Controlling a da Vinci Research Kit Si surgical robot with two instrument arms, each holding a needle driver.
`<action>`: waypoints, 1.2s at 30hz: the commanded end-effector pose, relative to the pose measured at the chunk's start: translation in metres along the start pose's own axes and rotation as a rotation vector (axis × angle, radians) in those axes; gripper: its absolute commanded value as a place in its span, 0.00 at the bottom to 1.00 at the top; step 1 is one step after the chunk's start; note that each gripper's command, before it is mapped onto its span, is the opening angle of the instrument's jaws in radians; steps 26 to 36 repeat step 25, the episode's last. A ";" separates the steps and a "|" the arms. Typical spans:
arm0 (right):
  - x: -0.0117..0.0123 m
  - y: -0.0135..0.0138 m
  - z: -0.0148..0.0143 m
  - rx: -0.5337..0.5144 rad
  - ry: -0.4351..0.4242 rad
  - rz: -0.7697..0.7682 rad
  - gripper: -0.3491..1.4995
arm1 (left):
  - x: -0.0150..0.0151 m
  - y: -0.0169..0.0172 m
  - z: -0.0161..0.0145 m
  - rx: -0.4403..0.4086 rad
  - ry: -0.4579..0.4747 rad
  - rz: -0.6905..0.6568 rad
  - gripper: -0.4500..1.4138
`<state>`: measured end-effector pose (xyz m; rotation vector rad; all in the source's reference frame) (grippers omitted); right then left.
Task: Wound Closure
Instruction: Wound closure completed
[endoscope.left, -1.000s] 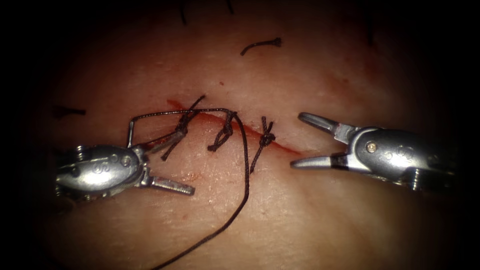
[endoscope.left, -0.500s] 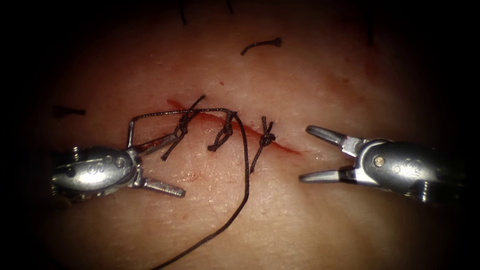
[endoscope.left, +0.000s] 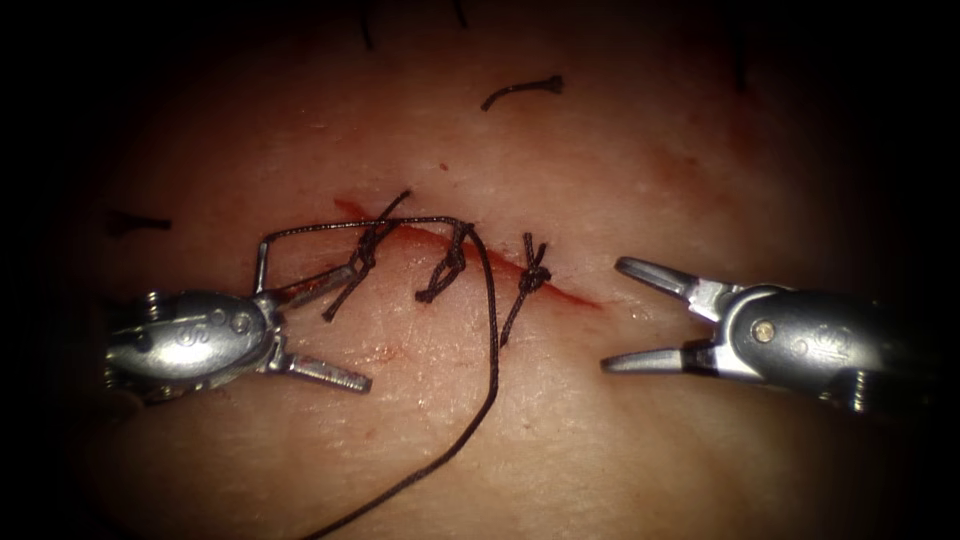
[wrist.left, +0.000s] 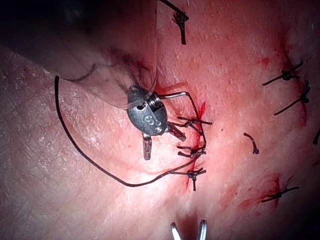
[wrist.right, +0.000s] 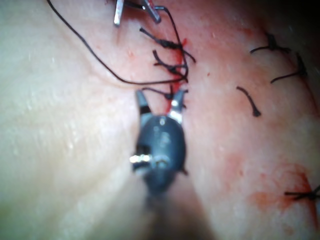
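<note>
Needle (endoscope.left: 360, 224) lies across cut (endoscope.left: 575, 295) just above left claw (endoscope.left: 358, 325), apparently not in tissue (endoscope.left: 600, 450). Both claws wide, empty. Right claw (endoscope.left: 611, 314) sits beyond cut's right end. Thread (endoscope.left: 494, 340) trails between claws. Judgement: any grasp best mid-curve, clear of knots (endoscope.left: 535, 280).

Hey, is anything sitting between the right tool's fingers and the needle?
Yes. The needle stands beside the open, empty left tool, at the cut's left end; whether it sits in the tissue is unclear. Between it and the open, empty right tool lie three knotted stitches and the long thread.
</note>
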<state>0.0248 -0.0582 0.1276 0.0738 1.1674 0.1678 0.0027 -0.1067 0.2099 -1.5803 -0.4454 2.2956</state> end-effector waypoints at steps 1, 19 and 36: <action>-0.0002 -0.0002 0.0009 -0.001 0.005 0.001 0.63 | -0.0006 0.0005 0.0007 -0.001 0.000 -0.002 0.70; -0.0004 -0.0008 0.0011 -0.012 0.024 -0.003 0.63 | 0.0003 0.0004 0.0001 0.006 -0.005 0.002 0.68; -0.0002 -0.0010 0.0015 -0.021 0.026 -0.003 0.64 | 0.0004 0.0006 -0.0001 0.009 -0.006 0.002 0.68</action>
